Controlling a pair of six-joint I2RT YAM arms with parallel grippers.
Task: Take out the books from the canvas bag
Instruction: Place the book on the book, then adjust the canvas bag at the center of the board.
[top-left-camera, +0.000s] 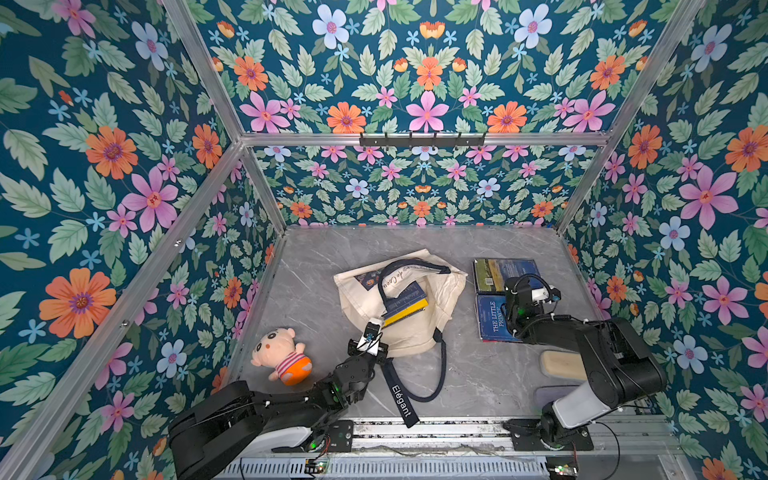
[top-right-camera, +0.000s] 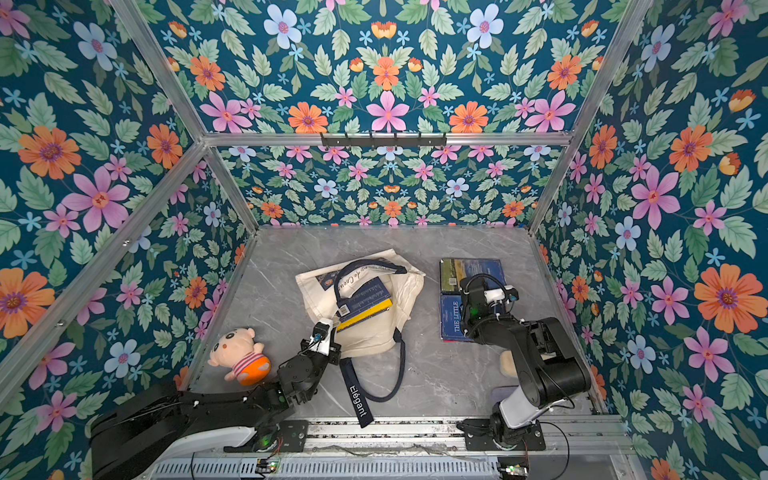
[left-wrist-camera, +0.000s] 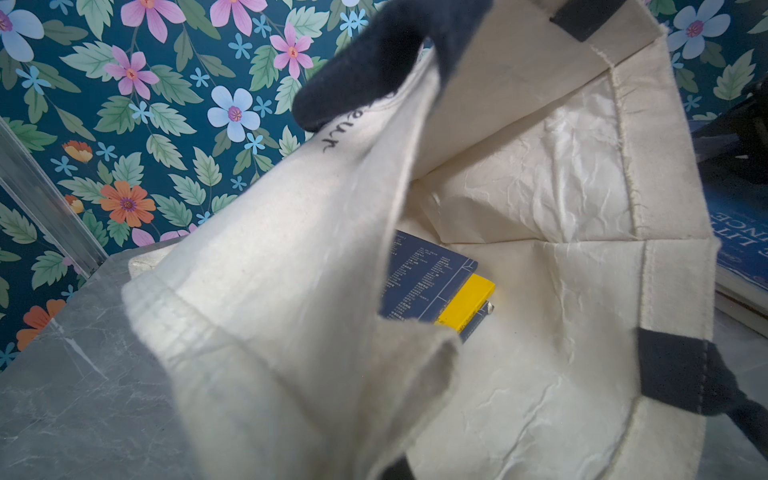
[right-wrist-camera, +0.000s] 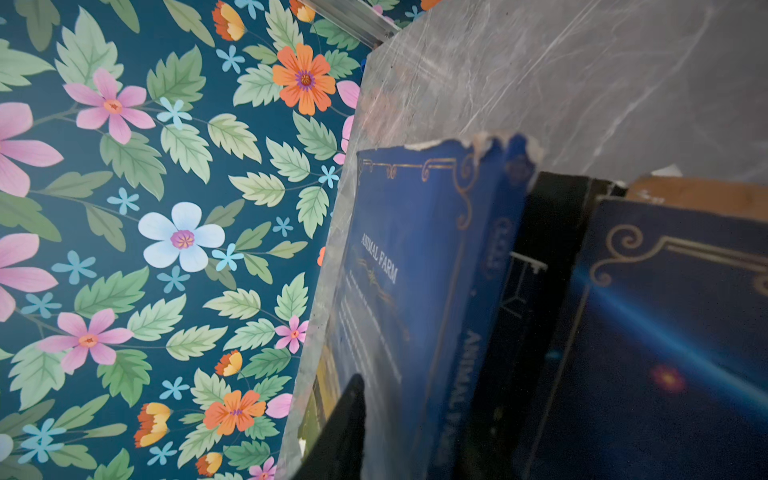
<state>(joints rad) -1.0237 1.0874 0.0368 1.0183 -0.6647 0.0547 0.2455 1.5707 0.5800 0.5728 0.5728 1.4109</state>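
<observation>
Centrally on the grey marbled table (top-left-camera: 316, 266), the canvas bag (top-left-camera: 415, 336) is slumped with its mouth open. 2 books are seen inside the opening: a dark blue book (top-left-camera: 405, 297) with a barcode is stacked on a yellow book (top-left-camera: 411, 311). Both are shown again in the left wrist view, deep in the bag against its crumpled lining.

The left end effector (top-left-camera: 376, 324) is closed on the near rim of the bag, whose cloth is lifted; its fingers are hidden by the canvas.

To the right of the bag and apart from it, at least 2 more books are laid flat on the table, just beside each other. A landscape-cover book (top-left-camera: 492, 274) titled Animal Farm is placed farther back, and The Little Prince (top-left-camera: 492, 322) is placed nearer.

The right end effector (top-left-camera: 517, 299) is held over these. Only 1 dark finger (right-wrist-camera: 347, 419) is shown in the right wrist view, so whether it is open or closed cannot be told.

A pink plush doll (top-left-camera: 282, 355) is laid left of the bag, and a navy strap (top-left-camera: 401, 399) marked Elégant is trailed toward the front edge.
</observation>
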